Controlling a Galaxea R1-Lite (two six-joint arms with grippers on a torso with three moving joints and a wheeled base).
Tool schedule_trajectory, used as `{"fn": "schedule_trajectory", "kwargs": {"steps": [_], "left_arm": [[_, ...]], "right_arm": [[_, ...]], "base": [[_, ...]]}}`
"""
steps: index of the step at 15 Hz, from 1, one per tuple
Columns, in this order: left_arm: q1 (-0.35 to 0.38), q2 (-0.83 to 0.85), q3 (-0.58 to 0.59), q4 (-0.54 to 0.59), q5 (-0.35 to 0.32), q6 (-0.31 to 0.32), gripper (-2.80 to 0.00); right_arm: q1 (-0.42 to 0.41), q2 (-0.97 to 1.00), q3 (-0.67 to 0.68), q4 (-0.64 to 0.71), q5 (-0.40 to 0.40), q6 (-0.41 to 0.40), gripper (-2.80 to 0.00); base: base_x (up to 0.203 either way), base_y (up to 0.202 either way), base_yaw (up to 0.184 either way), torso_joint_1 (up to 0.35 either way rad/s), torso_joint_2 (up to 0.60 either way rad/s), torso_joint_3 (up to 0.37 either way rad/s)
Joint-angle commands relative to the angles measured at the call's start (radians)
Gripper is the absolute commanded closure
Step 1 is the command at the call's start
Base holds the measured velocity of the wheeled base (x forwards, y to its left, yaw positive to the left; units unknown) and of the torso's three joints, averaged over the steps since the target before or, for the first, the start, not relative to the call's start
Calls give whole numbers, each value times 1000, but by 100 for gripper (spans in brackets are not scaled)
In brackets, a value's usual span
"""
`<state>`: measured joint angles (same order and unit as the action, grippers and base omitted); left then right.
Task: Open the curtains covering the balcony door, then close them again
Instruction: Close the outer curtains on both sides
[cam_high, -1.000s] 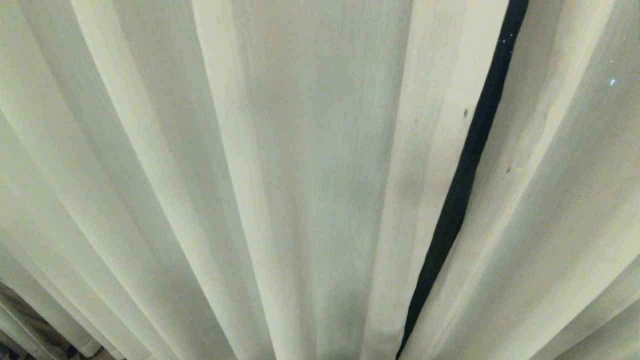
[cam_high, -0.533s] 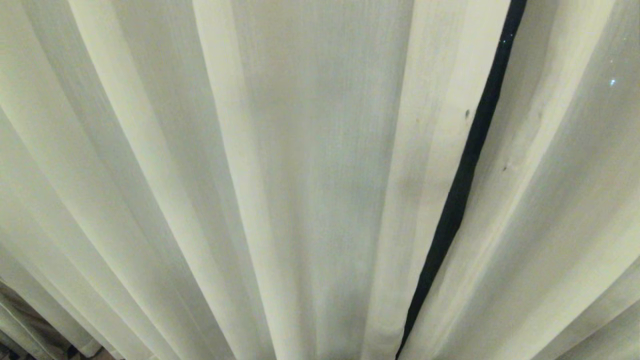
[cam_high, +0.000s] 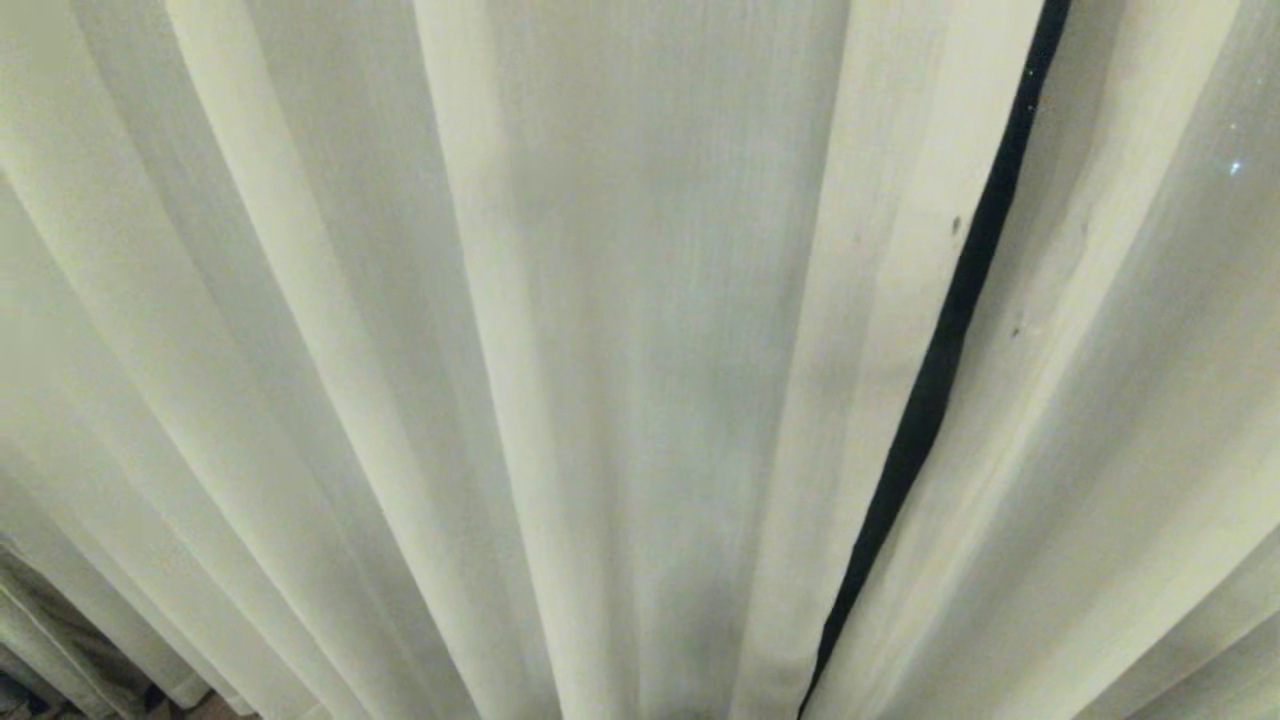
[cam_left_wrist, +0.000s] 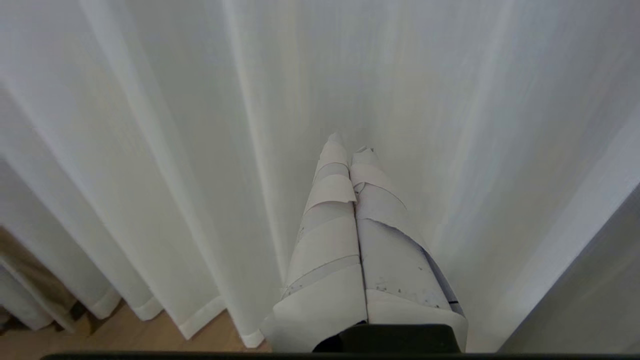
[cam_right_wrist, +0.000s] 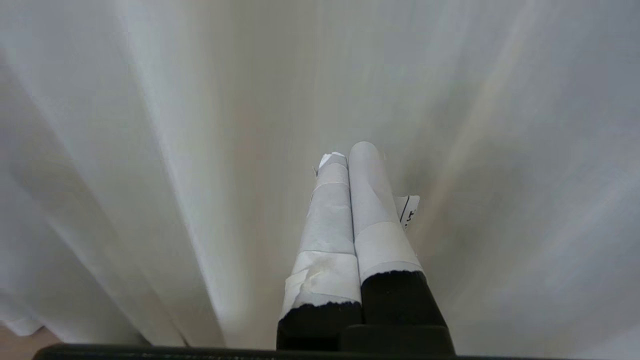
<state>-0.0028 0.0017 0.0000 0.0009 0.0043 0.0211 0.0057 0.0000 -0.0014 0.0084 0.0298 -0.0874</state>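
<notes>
The curtains (cam_high: 640, 330) fill the head view almost wholly: cream, slightly sheer fabric hanging in deep vertical pleats that fan outward toward the top of that view. The two panels are drawn nearly together. Between their hemmed edges, right of centre, a thin dark gap (cam_high: 950, 330) runs from top to bottom, narrowing to a sliver at its lower end; what lies behind it cannot be made out beyond its darkness. A few small dark specks mark the hem of the left panel (cam_high: 955, 225) just beside the gap, and tiny bright points show through the cloth of the right panel (cam_high: 1236, 167) near the upper right corner. At the lower left corner the fabric ends and a bit of floor (cam_high: 200, 705) shows.

Neither arm shows in the head view. In the left wrist view the left gripper (cam_left_wrist: 349, 146), its fingers wrapped in pale tape, has them pressed together with nothing between them, the tips close to the pleats (cam_left_wrist: 200, 150); whether they touch the cloth cannot be told. The curtain hems (cam_left_wrist: 200, 320) hang just above a wooden floor (cam_left_wrist: 150, 340) there. In the right wrist view the right gripper (cam_right_wrist: 347, 152), likewise taped over black bases, is also closed and empty, pointing at the fabric (cam_right_wrist: 150, 150).
</notes>
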Motion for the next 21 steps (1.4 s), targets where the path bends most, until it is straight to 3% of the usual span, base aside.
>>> {"fn": "schedule_trajectory", "kwargs": {"steps": [1, 6, 16, 21], "left_arm": [[0, -2, 0, 1, 0, 0, 0], [0, -2, 0, 1, 0, 0, 0], [0, -2, 0, -1, 0, -3, 0], [0, -2, 0, -1, 0, -6, 0]], "right_arm": [[0, 2, 0, -1, -3, 13, 0], [0, 2, 0, -2, -5, 32, 0], [0, 2, 0, -2, -5, 34, 0], [0, 2, 0, -2, -5, 34, 0]], "base": [[-1, -1, -58, 2, 3, 7], [-1, 3, -111, 4, 5, 2], [0, 0, 0, 0, 0, 0], [-173, 0, 0, 4, 5, 1]]}}
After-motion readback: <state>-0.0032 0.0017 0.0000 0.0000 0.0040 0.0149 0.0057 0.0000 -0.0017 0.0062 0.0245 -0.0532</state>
